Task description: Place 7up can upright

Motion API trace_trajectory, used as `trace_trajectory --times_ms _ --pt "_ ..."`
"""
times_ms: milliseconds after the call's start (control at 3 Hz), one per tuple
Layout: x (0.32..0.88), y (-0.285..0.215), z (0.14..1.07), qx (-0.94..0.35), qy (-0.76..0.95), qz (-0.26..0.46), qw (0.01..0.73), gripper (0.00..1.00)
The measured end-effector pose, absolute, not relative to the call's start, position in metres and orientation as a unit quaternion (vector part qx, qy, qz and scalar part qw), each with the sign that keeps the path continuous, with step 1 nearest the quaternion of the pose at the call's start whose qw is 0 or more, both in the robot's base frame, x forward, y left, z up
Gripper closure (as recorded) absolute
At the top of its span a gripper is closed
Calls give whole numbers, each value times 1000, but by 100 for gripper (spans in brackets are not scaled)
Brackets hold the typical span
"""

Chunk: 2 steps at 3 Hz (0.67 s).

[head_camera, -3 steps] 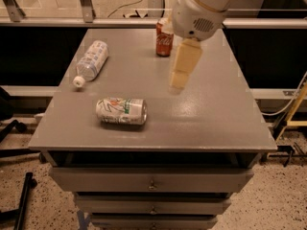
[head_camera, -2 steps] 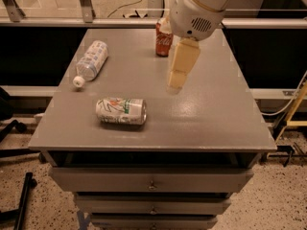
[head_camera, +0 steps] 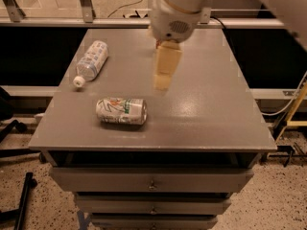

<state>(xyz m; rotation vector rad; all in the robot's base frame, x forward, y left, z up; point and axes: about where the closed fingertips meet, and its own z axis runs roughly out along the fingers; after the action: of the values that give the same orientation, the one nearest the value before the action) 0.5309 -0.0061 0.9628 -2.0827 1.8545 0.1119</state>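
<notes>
Grey table [head_camera: 216, 119] above drawers [head_camera: 151, 180]; items listed left to right.
Plastic bottle [head_camera: 91, 61] laid flat, well left of gripper; 7up can [head_camera: 121, 110] laid on its side, front-left of gripper [head_camera: 163, 80], itself hung over mid-table, opening not discernible.

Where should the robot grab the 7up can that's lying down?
Probably around the middle of the 7up can, coming down from above. It lies on its side with its ends pointing left and right, so squeeze its curved body front to back. The gripper hangs over the table, behind and right of it.
</notes>
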Motion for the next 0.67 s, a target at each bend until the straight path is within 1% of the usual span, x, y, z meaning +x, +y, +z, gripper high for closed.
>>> trace_trajectory --times_ms 667 --pt "536 73 927 -764 639 -5 88 0"
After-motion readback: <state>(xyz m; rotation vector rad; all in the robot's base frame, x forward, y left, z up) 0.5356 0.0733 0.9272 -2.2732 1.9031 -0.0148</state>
